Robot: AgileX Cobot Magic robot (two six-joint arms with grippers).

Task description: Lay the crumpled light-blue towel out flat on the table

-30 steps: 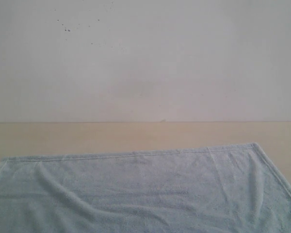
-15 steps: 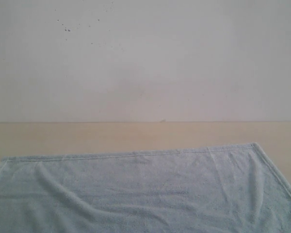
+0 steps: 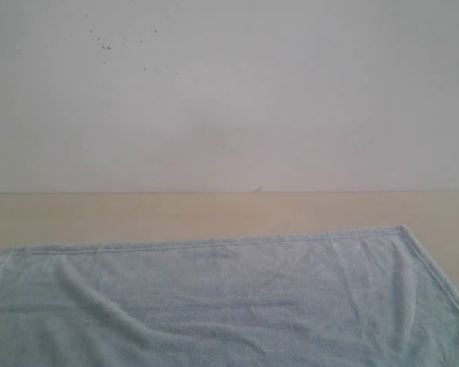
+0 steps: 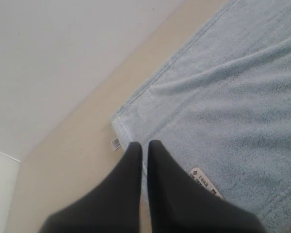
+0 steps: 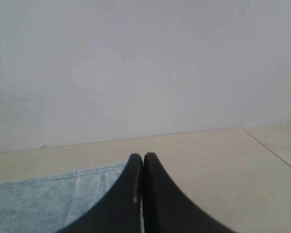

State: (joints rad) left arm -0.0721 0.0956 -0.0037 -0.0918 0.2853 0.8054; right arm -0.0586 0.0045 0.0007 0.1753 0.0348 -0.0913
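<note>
The light-blue towel (image 3: 237, 302) lies spread over the cream table (image 3: 214, 210), its far hem straight, with soft ripples near the left. Neither gripper shows in the exterior view. Seen from the left wrist, my left gripper (image 4: 144, 145) is shut with nothing in it, hovering over the towel (image 4: 233, 97) near a corner, beside a small white label tag (image 4: 115, 143) and a second printed label (image 4: 203, 180). From the right wrist, my right gripper (image 5: 143, 157) is shut and empty, above the towel's other far corner (image 5: 63, 199).
A white-grey wall (image 3: 229, 92) with a few dark specks rises behind the table. Bare tabletop (image 5: 223, 170) runs beyond the towel's right edge, and a strip of table (image 4: 63, 160) lies past its left edge.
</note>
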